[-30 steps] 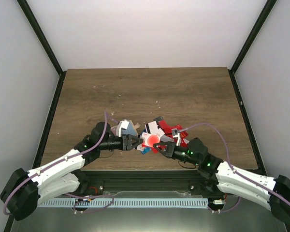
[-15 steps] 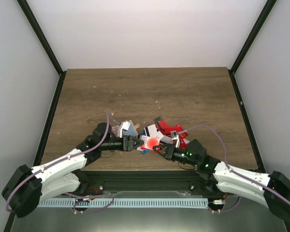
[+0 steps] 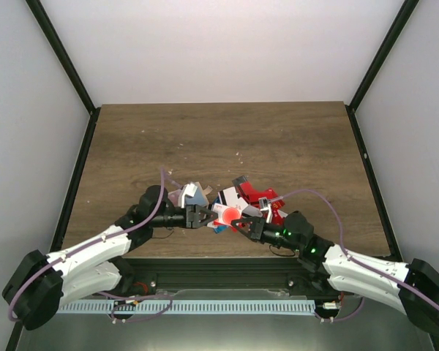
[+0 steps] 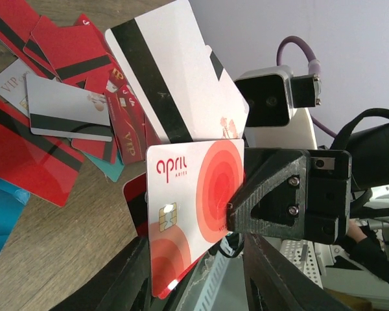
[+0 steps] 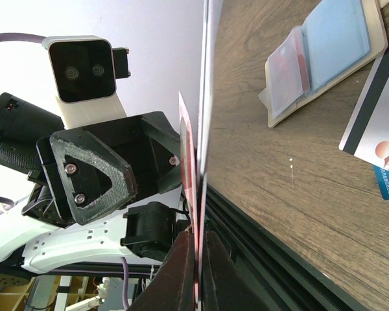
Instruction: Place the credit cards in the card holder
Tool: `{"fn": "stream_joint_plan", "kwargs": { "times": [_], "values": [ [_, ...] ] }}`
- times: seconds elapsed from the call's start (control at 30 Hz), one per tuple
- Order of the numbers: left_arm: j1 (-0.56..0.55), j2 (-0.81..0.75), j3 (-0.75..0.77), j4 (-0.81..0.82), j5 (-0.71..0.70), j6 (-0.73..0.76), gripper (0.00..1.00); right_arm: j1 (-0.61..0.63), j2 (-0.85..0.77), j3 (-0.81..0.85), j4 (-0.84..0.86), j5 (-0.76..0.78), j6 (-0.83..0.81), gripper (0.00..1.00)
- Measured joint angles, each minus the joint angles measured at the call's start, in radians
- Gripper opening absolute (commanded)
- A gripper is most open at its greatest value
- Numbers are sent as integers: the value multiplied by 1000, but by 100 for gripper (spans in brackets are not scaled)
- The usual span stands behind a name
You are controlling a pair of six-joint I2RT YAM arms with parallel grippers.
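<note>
Grips one of the credit cards [image 4: 188, 194], white with red circles, a chip and the word "april", in the right hand [image 3: 241, 221], fingers shut flat on one edge and holding it upright in the air over the near part of the table [image 3: 278, 139]. Shows a second card, the striped white card [image 4: 168, 84], right behind the first and overlapping it; cannot tell whether caught in the same pinch. Meets that raised card with the left hand [image 3: 200, 216], pointed tip to tip at the right hand, both well above the wood. Stands partly open there, fingers [image 4: 120, 285] spread with the lower corner of the raised card between them; cannot tell whether either finger touches it. Lying flat just beyond the right hand, the heap [image 3: 252, 196] of other cards: mostly red, several with black stripes, one grey-white, teal-blue ones at the fringe, all overlapping. Lying open on the table just beyond the left hand and left of the heap, the card holder [image 5: 324, 58]: beige, clear pockets facing up, something reddish showing through one pocket and pale blue through the other
</note>
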Motion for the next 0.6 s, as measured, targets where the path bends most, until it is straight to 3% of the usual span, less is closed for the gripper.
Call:
{"fn": "stream_joint_plan", "kwargs": {
  "times": [0.13,0.3,0.6],
  "values": [
    [0,-24,1,-26,-2,2,39,0,2,0,-1,0,-3,1],
    [0,-26,2,-41,-2,3,28,0,25,0,0,0,-5,1],
    [-2,35,2,19,11,-6,20,-2,38,0,1,1,-4,1]
  ]
}}
